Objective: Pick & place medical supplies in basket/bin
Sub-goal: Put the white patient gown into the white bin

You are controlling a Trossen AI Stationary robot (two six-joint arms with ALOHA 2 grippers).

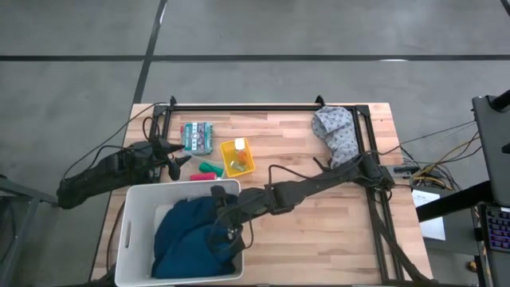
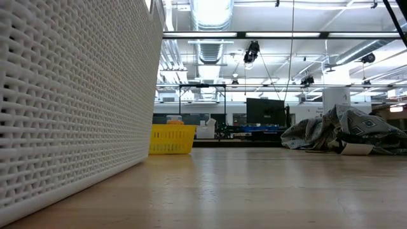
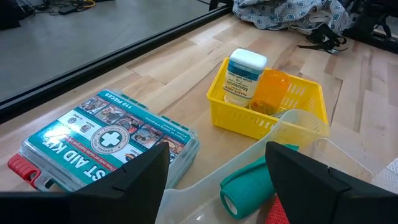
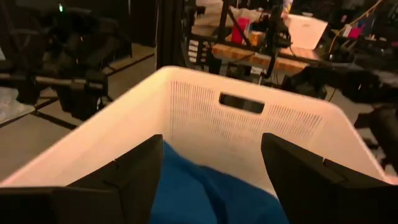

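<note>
White tub [image 1: 134, 231] sat at the desk's [image 1: 335, 231] near-left corner, long axis running left-right, slot handle [image 1: 127, 232] in its left short wall. Blue garment [image 1: 187, 235] lay bunched inside, filling most of the floor. Right gripper [image 1: 225, 231] hovered over the tub's right part above the garment, fingers spread, nothing between them; right wrist view showed blue cloth [image 4: 205, 193] just under the parted fingers [image 4: 140, 168] and the far wall's slot [image 4: 241, 102].

Left gripper [image 1: 177, 159] was just behind the tub's far-left rim, pointing right toward a green roll [image 1: 209, 166] and a red tube [image 1: 203, 176] lying side by side. Its fingers [image 3: 143, 171] stood apart, holding nothing. Green roll [image 3: 249, 183] lay just ahead of them.

Yellow basket [image 1: 249, 163] behind, holding a white bottle [image 3: 244, 78] and an orange bottle [image 3: 272, 90], both upright. First aid kit [image 1: 196, 137] flat, left of basket. Grey speckled cloth [image 1: 336, 134] crumpled at far right, well apart from the tub.
</note>
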